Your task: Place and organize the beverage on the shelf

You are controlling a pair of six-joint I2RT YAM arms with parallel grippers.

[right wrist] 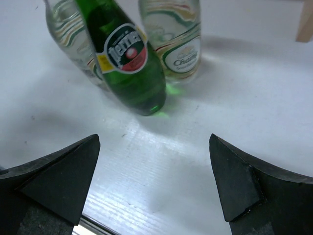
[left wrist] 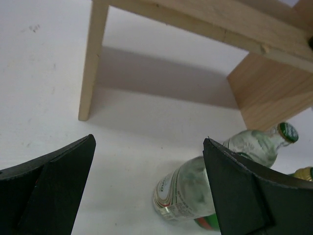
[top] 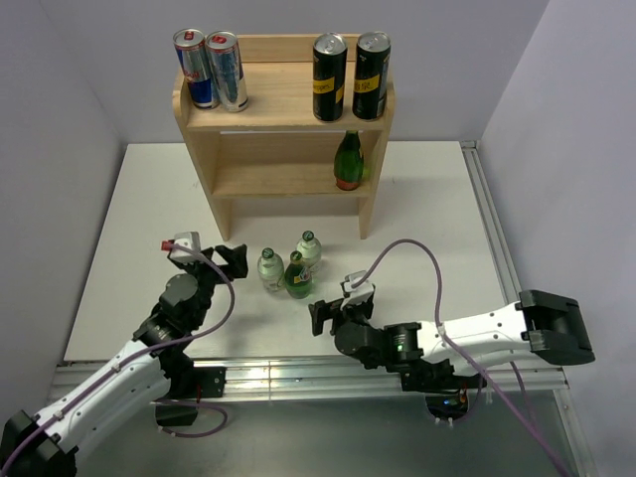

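Observation:
The light-wood shelf [top: 283,109] stands at the back of the table. Its top tier holds two blue-silver cans [top: 211,70] on the left and two black-yellow cans [top: 350,76] on the right. A green bottle [top: 348,161] stands on the lower tier at the right. In front of the shelf stand a green bottle [top: 296,275] and two clear bottles [top: 270,269] [top: 309,250]. My left gripper [top: 231,262] [left wrist: 149,142] is open and empty, just left of the nearest clear bottle [left wrist: 190,188]. My right gripper [top: 323,313] [right wrist: 154,139] is open and empty, just short of the green bottle [right wrist: 129,63].
The shelf's front left leg [left wrist: 93,58] shows in the left wrist view. A metal rail [top: 298,376] runs along the table's near edge. Grey walls close in the left, back and right sides.

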